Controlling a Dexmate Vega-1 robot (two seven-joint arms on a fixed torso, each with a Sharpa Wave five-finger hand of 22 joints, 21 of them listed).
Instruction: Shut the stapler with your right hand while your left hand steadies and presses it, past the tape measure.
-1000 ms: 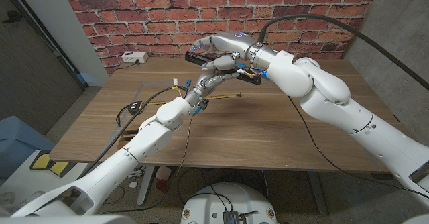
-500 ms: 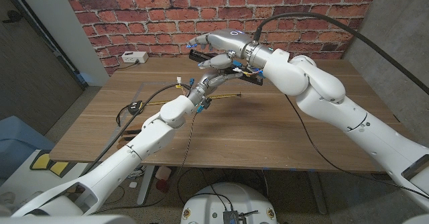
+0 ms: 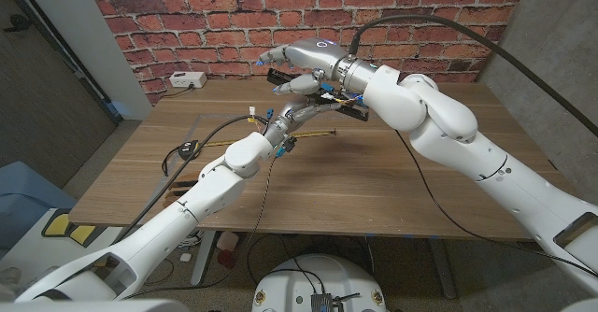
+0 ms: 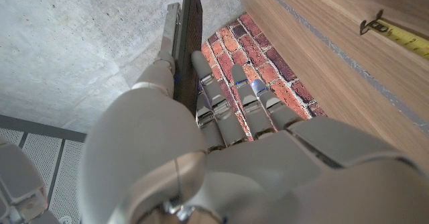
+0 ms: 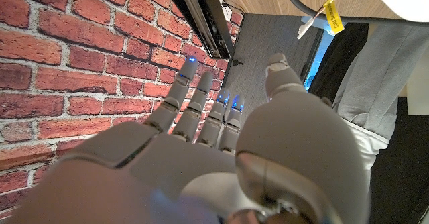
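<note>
You get even, fairly bright overhead light with soft shadows under the arms on the surface (image 3: 355, 186), a mild sheen on the white arm shells, sharp focus in the head view, and close-up blur on each wrist view's own robot hand (image 5: 201, 157).

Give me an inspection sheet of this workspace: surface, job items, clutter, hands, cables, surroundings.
Surface: wooden table, bare wood in front of the arms.
Job's things: black stapler held above the table in the left hand, partly hidden by the hands; tape measure near the table's left edge, its yellow blade drawn out.
Clutter: white box at the far left corner.
Hands: left hand at the stapler, fingers against its black edge; right hand above the stapler, fingers spread, holding nothing.
Cables: black cable arching to the right arm.
Surroundings: brick wall behind the table.
</note>
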